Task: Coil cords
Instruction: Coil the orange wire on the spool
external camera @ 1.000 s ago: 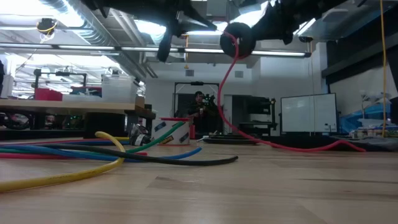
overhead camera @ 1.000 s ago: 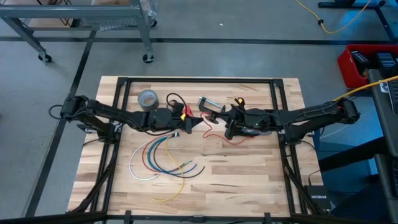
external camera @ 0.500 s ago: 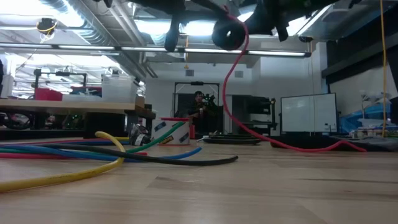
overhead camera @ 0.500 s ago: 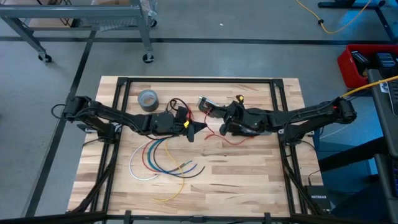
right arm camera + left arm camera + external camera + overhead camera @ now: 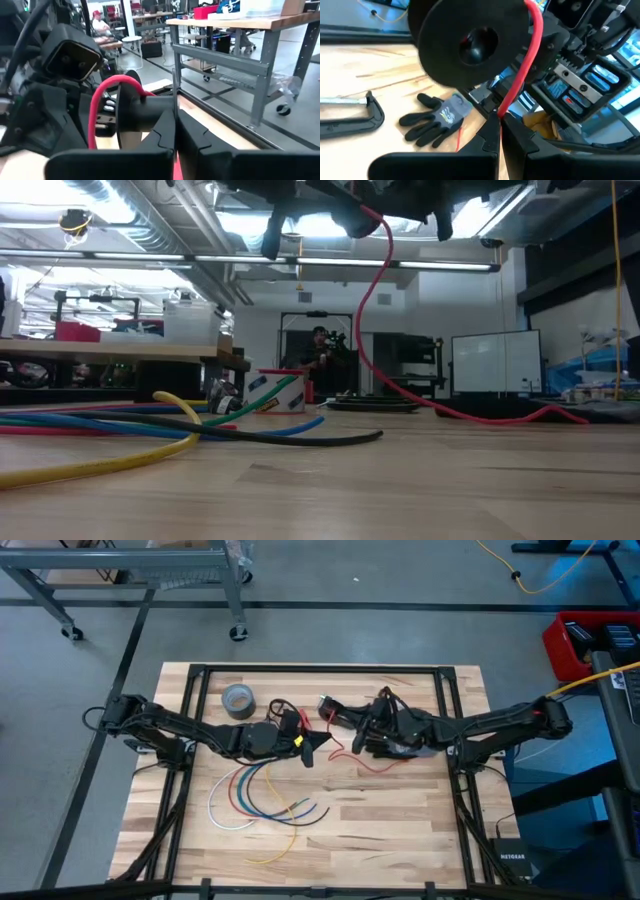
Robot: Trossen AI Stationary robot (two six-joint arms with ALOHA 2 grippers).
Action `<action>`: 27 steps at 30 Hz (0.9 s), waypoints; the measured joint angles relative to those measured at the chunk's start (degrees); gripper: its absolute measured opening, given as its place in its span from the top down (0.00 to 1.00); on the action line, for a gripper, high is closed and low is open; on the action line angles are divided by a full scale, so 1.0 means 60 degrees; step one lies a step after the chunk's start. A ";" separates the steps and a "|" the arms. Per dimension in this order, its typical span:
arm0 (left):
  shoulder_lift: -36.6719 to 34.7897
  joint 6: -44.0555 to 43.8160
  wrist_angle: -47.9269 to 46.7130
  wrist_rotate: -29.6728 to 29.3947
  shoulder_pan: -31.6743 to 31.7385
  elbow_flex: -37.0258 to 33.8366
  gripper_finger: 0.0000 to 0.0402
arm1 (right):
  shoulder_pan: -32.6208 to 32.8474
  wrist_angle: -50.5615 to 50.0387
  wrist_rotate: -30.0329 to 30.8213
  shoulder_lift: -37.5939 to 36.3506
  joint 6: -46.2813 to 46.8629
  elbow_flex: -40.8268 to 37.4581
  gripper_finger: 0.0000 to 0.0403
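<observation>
Left tool (image 5: 499, 131) pinched on thin glossy red wire (image 5: 517, 80); right tool (image 5: 175, 131) clamped on round matte black spool (image 5: 472, 42), above pale wooden counter (image 5: 400, 820).

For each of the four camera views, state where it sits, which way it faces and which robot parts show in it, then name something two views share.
High: overhead, straight down on the table; both arms.
Low: at tabletop height, level toward the room; the arms overhead, the red wire hanging down.
Left wrist: past the left gripper, shut on the wire, toward the black spool.
Right wrist: past the right gripper, shut on the spool, toward the left arm.
Shared: both wrist views show spool and wire.
</observation>
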 joint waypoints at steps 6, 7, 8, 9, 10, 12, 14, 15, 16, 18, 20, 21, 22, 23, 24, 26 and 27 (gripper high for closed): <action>0.0387 0.0282 0.0981 -0.0016 -0.0018 0.0015 1.00 | 0.0000 0.1275 -0.0086 0.0579 0.0021 0.0000 0.99; 0.0446 0.0286 0.1000 -0.0017 -0.0028 0.0026 1.00 | 0.0000 0.1327 -0.0093 0.0612 0.0011 0.0000 0.99; 0.0530 0.0286 0.1025 -0.0029 -0.0049 0.0022 1.00 | 0.0000 0.1326 -0.0089 0.0618 0.0006 -0.0007 0.99; 0.0590 0.0283 0.1103 -0.0038 -0.0066 0.0022 1.00 | -0.0006 0.1363 -0.0080 0.0615 0.0002 -0.0007 0.99; 0.0636 0.0286 0.1088 -0.0034 -0.0072 0.0022 1.00 | -0.0011 0.1404 -0.0040 0.0608 0.0005 -0.0007 0.99; 0.0740 0.0293 0.1286 -0.0031 -0.0080 0.0018 1.00 | -0.0015 0.1623 0.0075 0.0607 0.0009 -0.0007 0.99; 0.0845 0.0439 0.1628 -0.0027 -0.0080 0.0018 1.00 | -0.0022 0.1788 0.0089 0.0592 0.0006 -0.0004 0.99; 0.0876 0.0573 0.1799 -0.0023 -0.0080 0.0018 1.00 | -0.0056 0.1783 0.0086 0.0592 0.0009 0.0004 0.99; 0.0881 0.0648 0.1901 -0.0023 -0.0080 0.0019 1.00 | -0.0072 0.1752 0.0092 0.0592 0.0009 0.0005 0.99; 0.0882 0.0736 0.1873 -0.0030 -0.0082 0.0060 1.00 | -0.0084 0.1760 0.0097 0.0596 0.0009 0.0004 0.99; 0.0882 0.0752 0.1628 -0.0036 -0.0108 0.0095 1.00 | -0.0084 0.1958 0.0093 0.0596 0.0001 0.0004 0.99; 0.0882 0.0752 0.1497 -0.0049 -0.0125 0.0095 1.00 | -0.0084 0.2072 0.0093 0.0596 -0.0005 0.0004 0.99; 0.0882 0.0759 0.1384 -0.0048 -0.0139 0.0095 1.00 | -0.0080 0.2152 0.0089 0.0596 -0.0023 0.0004 0.99; 0.0882 0.0756 0.1224 -0.0047 -0.0170 0.0095 1.00 | -0.0073 0.2232 0.0080 0.0596 -0.0052 0.0004 0.99; 0.0882 0.0756 0.1036 -0.0060 -0.0190 0.0095 1.00 | -0.0073 0.2279 0.0046 0.0593 -0.0117 0.0004 0.99; 0.0882 0.0759 0.0704 -0.0070 -0.0200 0.0095 1.00 | -0.0076 0.2207 -0.0117 0.0509 -0.0263 0.0000 0.99; 0.0882 0.0756 0.0562 -0.0074 -0.0197 0.0095 1.00 | -0.0075 0.2146 -0.0178 0.0451 -0.0282 0.0000 0.99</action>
